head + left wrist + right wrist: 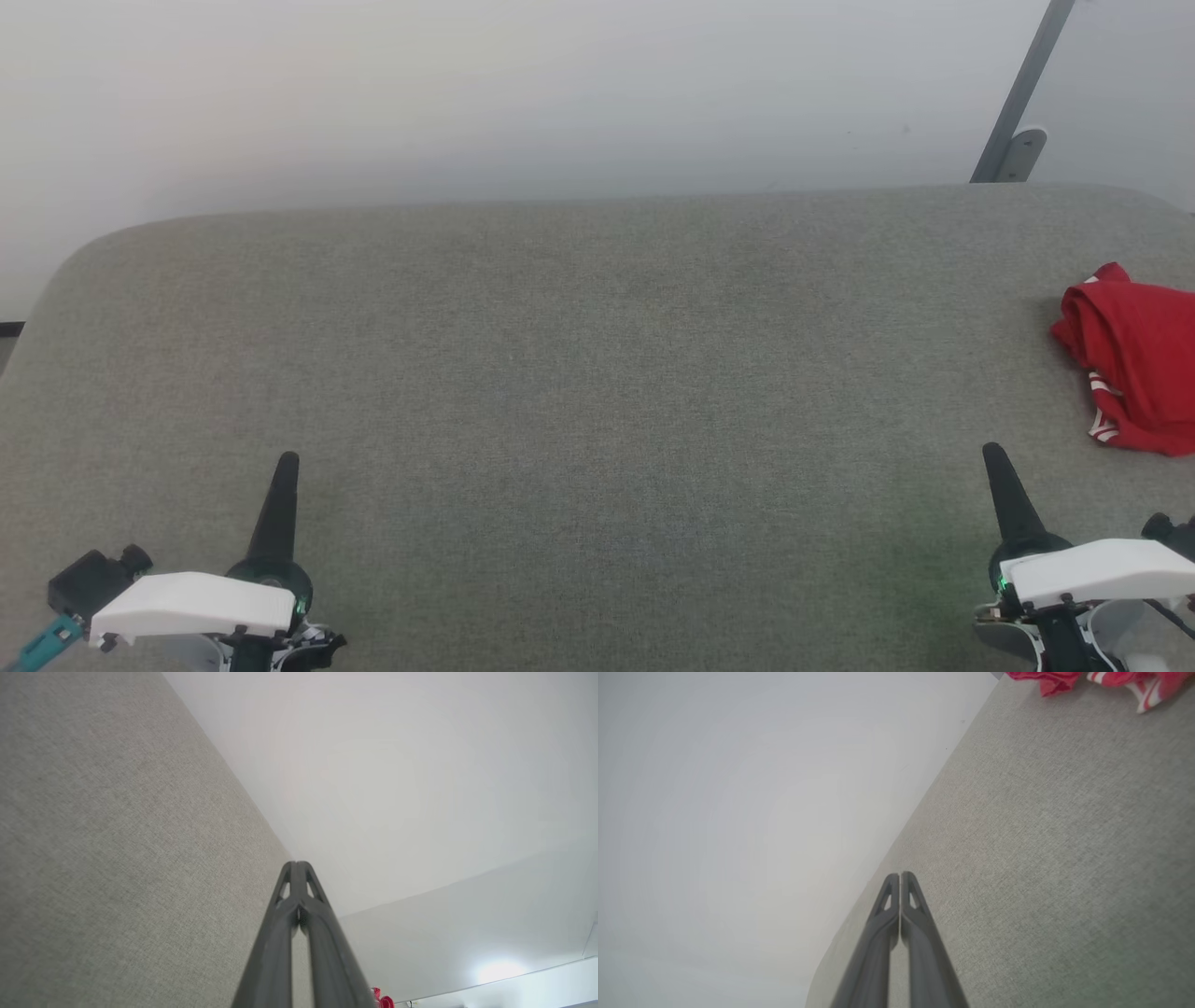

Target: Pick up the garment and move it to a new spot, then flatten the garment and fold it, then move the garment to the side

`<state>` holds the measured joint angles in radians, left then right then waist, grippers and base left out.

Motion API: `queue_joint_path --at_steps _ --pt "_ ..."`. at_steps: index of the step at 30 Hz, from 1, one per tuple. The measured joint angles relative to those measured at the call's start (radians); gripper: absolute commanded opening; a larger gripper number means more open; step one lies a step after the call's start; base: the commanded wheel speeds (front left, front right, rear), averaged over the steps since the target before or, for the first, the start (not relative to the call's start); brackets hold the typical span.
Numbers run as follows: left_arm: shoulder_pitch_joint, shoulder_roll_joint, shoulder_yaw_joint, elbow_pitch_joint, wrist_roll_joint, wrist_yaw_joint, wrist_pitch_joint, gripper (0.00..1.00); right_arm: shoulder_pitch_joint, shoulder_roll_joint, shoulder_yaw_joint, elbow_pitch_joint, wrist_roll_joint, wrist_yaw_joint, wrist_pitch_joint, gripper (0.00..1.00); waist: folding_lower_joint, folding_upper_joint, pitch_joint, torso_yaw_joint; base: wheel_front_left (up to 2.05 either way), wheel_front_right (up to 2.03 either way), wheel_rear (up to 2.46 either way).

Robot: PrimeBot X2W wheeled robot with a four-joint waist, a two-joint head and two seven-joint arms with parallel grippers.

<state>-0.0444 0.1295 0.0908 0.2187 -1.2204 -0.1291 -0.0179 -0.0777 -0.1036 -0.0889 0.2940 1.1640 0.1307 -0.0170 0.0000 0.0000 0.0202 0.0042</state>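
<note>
Spreading across most of the head view, a broad grey-green fabric-covered tabletop (pixel 597 373) with rounded corners runs back to a plain white wall (pixel 467 93). At its right side lies the red jersey garment (pixel 1134 364), folded into a compact bundle with red-and-white striped trim at its near edge and cut off by the frame's edge. It sits ahead of and to the right of the right gripper (pixel 991 453), apart from it. The left gripper (pixel 288 462) hangs over bare cloth at the lower left, well apart from the garment. A slanted grey metal strut (pixel 1022 89) rises against the wall at the upper right. The wrist views add what the head view leaves unclear: each claw's two long dark fingers are pressed together to a single point, holding nothing. The right wrist view also brings the garment's striped trim closer at its top edge, while the left wrist view catches just a small red scrap of the garment at its bottom edge.
</note>
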Motion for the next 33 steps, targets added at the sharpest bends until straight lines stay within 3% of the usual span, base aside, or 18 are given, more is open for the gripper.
queue_joint_path --at_steps 33 --pt "-0.037 -0.047 0.013 0.015 -0.232 0.0 0.079 0.0 -0.014 0.032 -0.015 -0.029 0.268 0.0 0.079 0.0 0.0 0.0 -0.009 -0.002 0.0 0.0 0.0"
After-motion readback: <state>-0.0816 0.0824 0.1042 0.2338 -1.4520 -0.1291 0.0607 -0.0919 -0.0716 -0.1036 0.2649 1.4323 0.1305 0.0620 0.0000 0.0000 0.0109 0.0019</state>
